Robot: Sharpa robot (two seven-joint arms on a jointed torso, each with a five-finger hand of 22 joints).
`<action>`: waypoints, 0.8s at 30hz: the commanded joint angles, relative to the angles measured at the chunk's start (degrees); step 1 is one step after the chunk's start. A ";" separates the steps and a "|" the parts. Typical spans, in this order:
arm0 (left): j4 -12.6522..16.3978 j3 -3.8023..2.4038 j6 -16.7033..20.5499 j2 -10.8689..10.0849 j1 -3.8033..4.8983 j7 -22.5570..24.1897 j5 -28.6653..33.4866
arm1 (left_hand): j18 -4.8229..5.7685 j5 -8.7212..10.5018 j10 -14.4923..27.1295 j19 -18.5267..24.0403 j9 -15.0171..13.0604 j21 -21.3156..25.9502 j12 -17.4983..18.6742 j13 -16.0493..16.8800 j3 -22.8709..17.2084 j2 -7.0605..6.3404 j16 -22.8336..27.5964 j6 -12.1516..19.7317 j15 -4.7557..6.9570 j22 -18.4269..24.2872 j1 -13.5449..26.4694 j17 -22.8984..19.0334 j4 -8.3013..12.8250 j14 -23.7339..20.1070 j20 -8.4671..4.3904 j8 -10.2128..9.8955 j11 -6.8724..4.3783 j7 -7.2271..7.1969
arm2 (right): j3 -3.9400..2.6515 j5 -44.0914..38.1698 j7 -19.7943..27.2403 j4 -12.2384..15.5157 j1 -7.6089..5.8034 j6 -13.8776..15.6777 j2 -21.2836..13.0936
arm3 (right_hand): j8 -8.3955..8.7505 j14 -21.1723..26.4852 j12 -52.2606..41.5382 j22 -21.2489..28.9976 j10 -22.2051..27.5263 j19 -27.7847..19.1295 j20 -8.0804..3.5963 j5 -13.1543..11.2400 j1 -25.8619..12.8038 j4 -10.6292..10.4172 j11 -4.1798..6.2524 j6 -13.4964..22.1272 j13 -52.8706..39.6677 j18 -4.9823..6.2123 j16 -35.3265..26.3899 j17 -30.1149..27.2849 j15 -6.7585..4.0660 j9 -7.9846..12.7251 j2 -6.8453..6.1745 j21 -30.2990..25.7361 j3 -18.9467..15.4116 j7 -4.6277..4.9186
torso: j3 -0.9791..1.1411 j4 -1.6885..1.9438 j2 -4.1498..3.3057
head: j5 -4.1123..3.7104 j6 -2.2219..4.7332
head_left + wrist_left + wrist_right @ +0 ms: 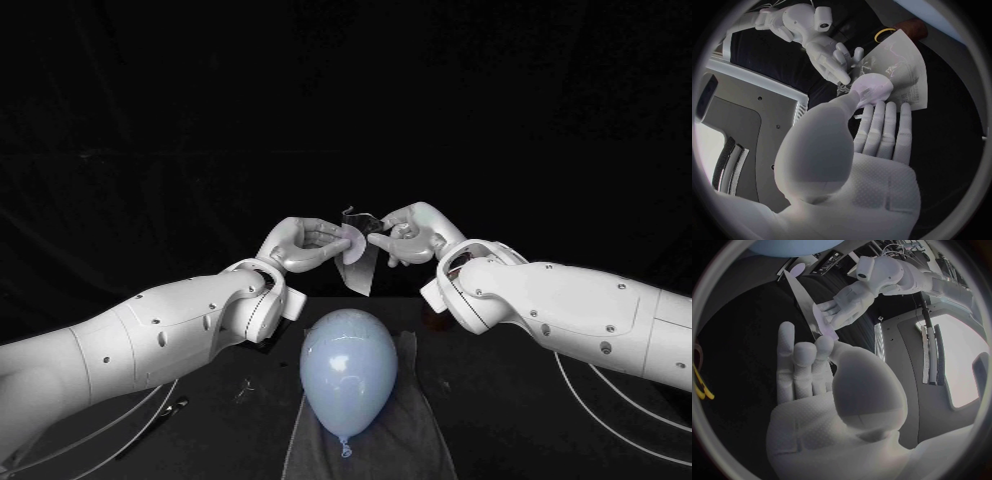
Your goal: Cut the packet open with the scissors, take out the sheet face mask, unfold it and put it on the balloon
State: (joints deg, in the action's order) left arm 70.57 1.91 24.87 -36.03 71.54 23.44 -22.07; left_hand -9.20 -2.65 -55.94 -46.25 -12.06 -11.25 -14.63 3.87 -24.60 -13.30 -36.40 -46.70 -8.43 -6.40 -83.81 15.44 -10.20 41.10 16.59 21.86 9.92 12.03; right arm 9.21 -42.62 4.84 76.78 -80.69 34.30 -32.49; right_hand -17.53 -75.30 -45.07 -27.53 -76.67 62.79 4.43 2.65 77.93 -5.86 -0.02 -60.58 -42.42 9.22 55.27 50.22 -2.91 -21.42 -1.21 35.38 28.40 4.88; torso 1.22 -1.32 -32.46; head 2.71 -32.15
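Left hand (307, 243) and right hand (408, 233): only my right hand is pinching the packet (358, 265), my left is open at it. Packet hangs between them, held aloft. Balloon (349, 372) lies below on 1 grey cloth (418, 440), untouched.

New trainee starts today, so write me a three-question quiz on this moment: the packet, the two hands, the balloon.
1. True or false: the balloon lies on the table, touching neither hand.
2. The face mask packet is: A) flat on the table; B) held up between the left hand and the right hand; C) draped over the balloon.
3. Fill in: the balloon's knot points ___ the robot.
Key: 1 true; 2 B; 3 toward.
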 commanded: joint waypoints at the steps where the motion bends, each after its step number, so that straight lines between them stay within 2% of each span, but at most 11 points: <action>1: 0.22 -0.07 0.06 -0.41 0.12 -0.41 0.17 | 1.10 -0.12 1.23 0.45 -0.03 0.44 0.18 0.16 0.87 -0.33 -0.56 0.55 -0.39 0.25 0.38 0.31 -0.01 -1.26 0.00 -0.32 0.30 0.52 | -0.10 -1.39 0.63 -0.75 -0.02 0.78 -0.36 | -2.14 -0.51 0.45 -0.09 -0.34 -0.43 0.01 0.14 -0.62 1.56 -0.10 0.13 0.13 1.10 0.13 -0.08 0.03 -3.08 -0.10 0.33 1.86 -0.33 | 0.00 0.01 -0.01 | -0.14 0.06; 10: 0.71 -0.07 -0.65 -1.57 0.11 -0.41 0.19 | 1.87 -0.12 3.71 1.14 -0.35 1.48 -0.74 0.42 3.96 0.09 -2.05 1.62 -1.08 0.93 1.21 1.06 -0.42 -4.19 -0.01 -0.87 0.96 1.20 | -0.11 -5.07 0.61 -1.29 -0.02 -0.71 -1.37 | -2.21 -0.37 1.29 -0.21 -0.14 -0.52 -0.03 0.14 -1.04 1.77 -0.14 0.29 0.80 1.11 -0.30 -0.51 0.07 -3.11 -0.18 0.43 2.15 -0.27 | -0.04 0.00 0.01 | -0.49 0.21; 17: 1.45 -0.13 -1.17 -3.56 0.12 0.06 0.97 | 2.16 -0.12 4.84 1.21 -0.64 1.91 -1.66 0.57 6.25 1.04 -3.18 2.04 -1.25 1.26 1.55 1.45 -1.17 -5.46 -0.02 -1.03 1.16 1.39 | -0.10 -15.39 0.07 -1.30 -0.07 -4.24 -2.97 | -2.28 -0.45 1.44 -0.29 -0.16 -0.59 -0.02 0.13 -1.32 1.96 -0.16 0.38 0.81 1.08 -0.14 -0.30 0.08 -3.15 -0.32 0.49 2.20 -0.26 | -0.01 0.00 -0.01 | -0.98 0.22; 21: 1.66 -0.62 -1.89 -4.82 0.18 0.26 1.24 | 2.25 -0.13 5.57 1.23 -0.80 2.07 -1.84 0.52 6.80 1.66 -3.60 2.02 -1.34 1.39 1.14 1.56 -1.27 -5.96 -0.03 -1.00 1.26 1.41 | -0.08 -21.75 -0.31 -1.08 -0.11 -6.53 -4.07 | -2.42 -0.71 1.18 -0.36 -0.38 -0.59 0.02 0.13 -1.51 2.16 -0.11 0.31 0.47 1.05 0.27 0.17 0.04 -3.21 -0.47 0.57 2.19 -0.32 | 0.00 -0.01 0.00 | -1.17 0.14; 24: 1.62 -0.96 -3.19 -5.73 0.74 0.16 0.94 | 2.30 -0.13 5.84 1.20 -0.96 2.16 -2.08 0.53 6.86 2.15 -3.97 1.70 -1.33 1.47 0.53 1.66 -1.13 -6.17 -0.03 -0.82 1.21 1.24 | -0.06 -26.75 -0.78 -0.86 -0.16 -8.19 -4.96 | -2.57 -0.98 0.93 -0.44 -0.66 -0.55 0.05 0.13 -1.74 2.31 -0.05 0.20 0.14 1.04 0.56 0.49 -0.02 -3.27 -0.51 0.66 2.20 -0.39 | 0.01 -0.02 -0.03 | -1.36 -0.02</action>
State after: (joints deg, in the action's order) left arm 72.10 1.15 24.17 -41.52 71.83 22.84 -21.46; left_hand -7.48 -2.65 -50.55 -45.45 -13.00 -9.41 -16.56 4.35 -17.94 -11.51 -40.22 -44.90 -9.80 -4.98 -83.33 17.06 -11.39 35.32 16.58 21.05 11.08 11.48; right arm 9.20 -59.68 4.69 75.81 -80.76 29.87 -37.18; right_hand -18.56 -75.77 -43.91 -27.92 -76.90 62.39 4.43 2.50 76.79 -4.72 -0.19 -60.33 -42.25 9.75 55.64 50.66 -2.96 -21.44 -1.89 35.85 29.54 4.74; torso 1.19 -1.32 -32.45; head 1.53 -32.01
